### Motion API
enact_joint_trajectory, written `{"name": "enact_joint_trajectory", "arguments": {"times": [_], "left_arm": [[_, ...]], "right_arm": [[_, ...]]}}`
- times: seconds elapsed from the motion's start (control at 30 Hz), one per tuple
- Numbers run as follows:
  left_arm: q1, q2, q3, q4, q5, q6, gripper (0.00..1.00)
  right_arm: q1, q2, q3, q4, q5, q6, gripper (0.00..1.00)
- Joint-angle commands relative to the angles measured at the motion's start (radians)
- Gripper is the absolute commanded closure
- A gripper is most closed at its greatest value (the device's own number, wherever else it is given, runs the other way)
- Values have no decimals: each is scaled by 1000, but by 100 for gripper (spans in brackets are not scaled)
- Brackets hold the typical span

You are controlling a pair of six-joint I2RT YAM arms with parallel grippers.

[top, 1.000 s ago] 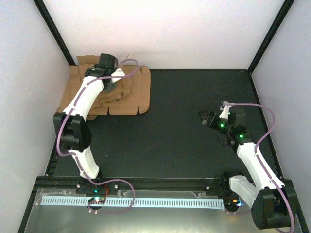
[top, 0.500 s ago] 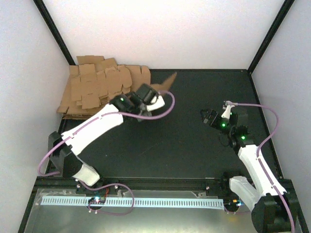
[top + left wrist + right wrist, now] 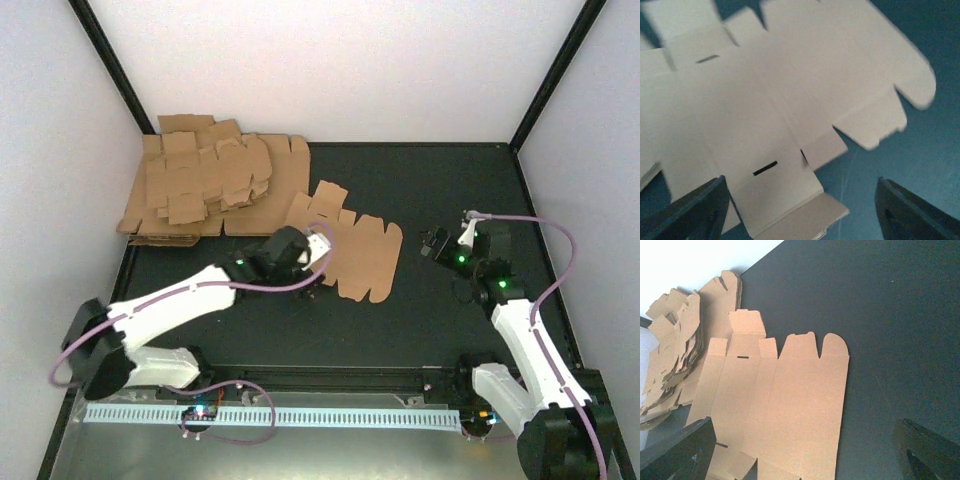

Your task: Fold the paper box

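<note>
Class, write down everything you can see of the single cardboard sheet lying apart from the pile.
The paper box is one unfolded, die-cut sheet of plain brown cardboard, scored into panels, with notched flaps, rounded tabs and small slots. It lies flat on the dark table, near the middle, just right of the pile. The left gripper hovers open at the sheet's near-left edge; whether it touches the sheet cannot be told.

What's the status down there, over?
Left tool open, low over the paper box. Right tool open, hovering off to the right. Box flat, unfolded on the table. Cardboard stack far left; nothing in the way.
</note>
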Motion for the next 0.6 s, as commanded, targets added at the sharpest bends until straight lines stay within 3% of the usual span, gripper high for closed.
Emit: {"name": "enact_joint_trajectory", "arguments": {"times": [0.0,0.1,0.2,0.3,0.37,0.57], "left_arm": [[86,-172,-77,203,-63,-184,4],[220,-206,-98,188,18,-304,1],[385,-172,-101,157,204,-442,1],[515,-84,-96,162,438,-457,1],[568,0,-74,141,513,-457,1],[651,195,-52,213,735,-469,18]], "right_arm": [[5,31,-6,24,-34,13,1],[10,83,5,29,-62,15,0],[28,130,19,32,-69,12,1],[53,166,30,38,-52,9,0],[73,190,36,44,-44,8,1],[110,280,53,56,-50,-2,0]]}}
